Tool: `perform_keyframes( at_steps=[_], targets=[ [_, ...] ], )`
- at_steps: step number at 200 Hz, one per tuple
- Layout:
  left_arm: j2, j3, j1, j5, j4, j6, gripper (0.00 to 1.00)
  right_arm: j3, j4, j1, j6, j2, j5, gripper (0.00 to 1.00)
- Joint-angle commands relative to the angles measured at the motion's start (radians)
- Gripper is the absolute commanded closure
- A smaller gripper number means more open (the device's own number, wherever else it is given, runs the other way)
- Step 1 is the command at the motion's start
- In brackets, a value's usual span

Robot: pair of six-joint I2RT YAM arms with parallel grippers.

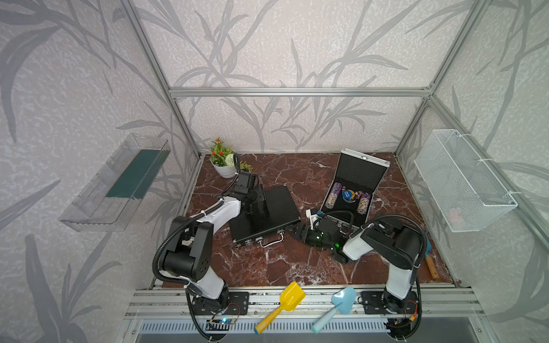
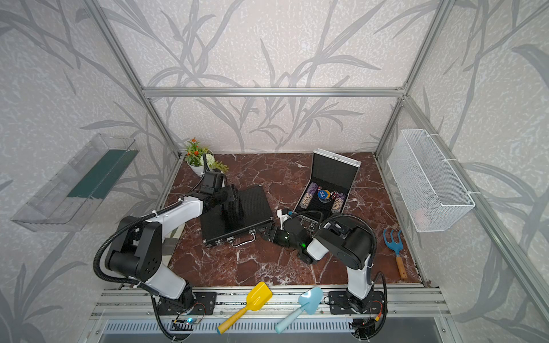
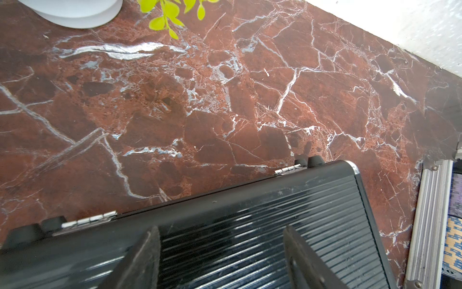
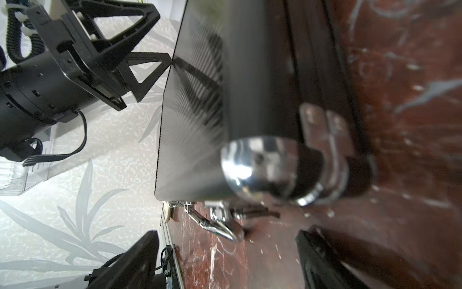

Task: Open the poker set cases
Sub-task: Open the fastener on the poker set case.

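Silver case (image 1: 361,172) stands open at the back right in both top views, chips showing in its tray. That leaves the closed ribbed black case (image 1: 264,216) on the left half of the marble table (image 1: 282,267) as the job to do. Its long side runs across the table, with the handle (image 1: 271,243) and latches facing the robot and the hinges to the rear. The left gripper (image 1: 257,197) is planted on the lid towards the rear left. The right gripper (image 2: 269,233) lies low just off the front right corner, so the right arm is much the nearer to the latch edge.

From the left wrist, the two fingers (image 3: 145,255) are spread, tips down on the ribbed lid and gripping nothing. The hinges (image 3: 90,220) sit just beyond them.

From the right wrist, the chrome corner (image 4: 250,165) looms close and blurred, and the lid runs away towards the left gripper's tips. Bright metal fittings (image 4: 215,226) jut from the front edge just ahead; whether they are handle or latch I can't tell. The right jaws gape with nothing between them. I reckon the nearest latch wants flipping next, while the left arm steadies the case.
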Motion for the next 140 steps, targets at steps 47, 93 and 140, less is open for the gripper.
perform_keyframes(
  at_steps=[47,93,140],
  targets=[
    [0.067,-0.049,-0.004,0.059,-0.116,-0.008,0.32,0.065,-0.014,-0.046,-0.109,0.079,-0.025,0.12],
    [0.077,-0.048,-0.005,0.078,-0.108,-0.004,0.32,0.030,0.261,-0.059,-0.059,0.164,-0.048,0.17],
    [0.099,-0.044,-0.004,0.092,-0.102,-0.007,0.33,0.025,0.284,-0.062,-0.054,0.088,-0.090,0.20]
  ],
)
